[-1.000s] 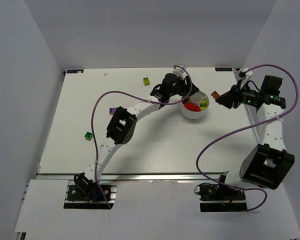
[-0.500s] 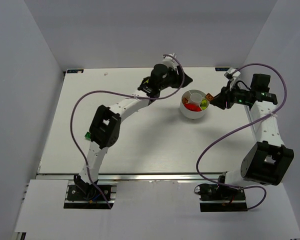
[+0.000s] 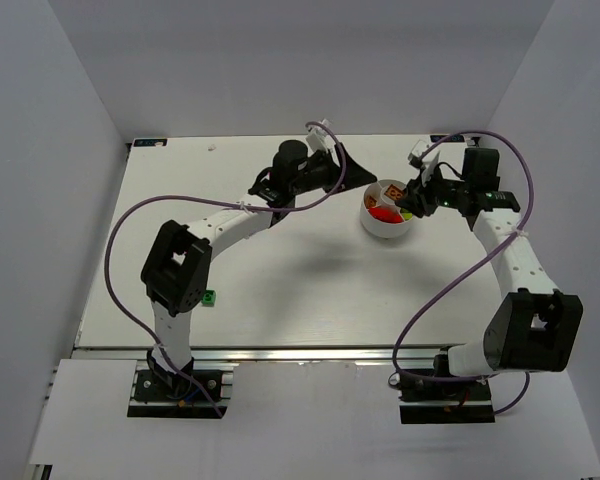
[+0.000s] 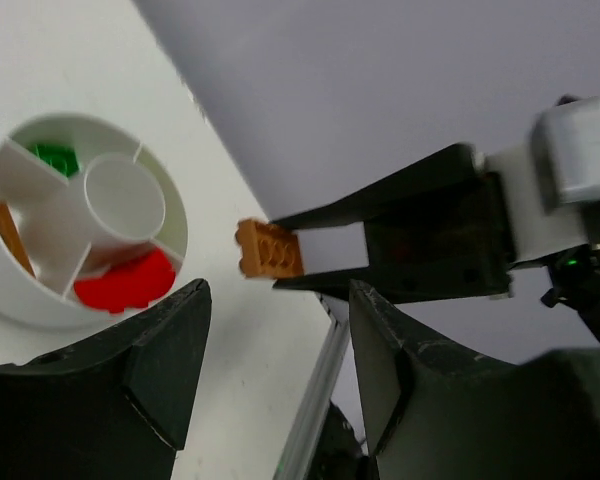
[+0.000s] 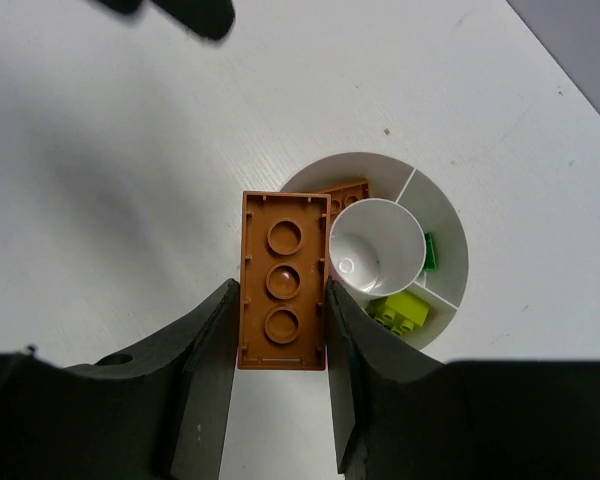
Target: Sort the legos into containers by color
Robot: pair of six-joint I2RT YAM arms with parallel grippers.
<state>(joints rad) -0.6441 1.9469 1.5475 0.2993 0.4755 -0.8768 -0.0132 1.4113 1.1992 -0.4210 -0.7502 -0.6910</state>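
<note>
The round white divided bowl (image 3: 385, 231) stands right of the table's middle. It holds red bricks (image 4: 130, 281), a green brick (image 5: 429, 250), a yellow-green brick (image 5: 400, 312) and an orange brick (image 5: 345, 190) in separate wedges; the central cup is empty. My right gripper (image 5: 278, 292) is shut on an orange brick (image 5: 283, 280) and holds it above the bowl's right side. It also shows in the left wrist view (image 4: 268, 250). My left gripper (image 4: 278, 292) is open and empty, just left of the bowl in the top view (image 3: 365, 180).
A loose green brick (image 3: 209, 298) lies on the table near the left arm's elbow. The left arm arcs across the table's back left part. The table's rail edge (image 4: 315, 400) runs well in front of the bowl.
My right gripper has moved left with the orange brick, from right of the bowl to over it. My left gripper has drawn back from the bowl and its arm has swung left.
</note>
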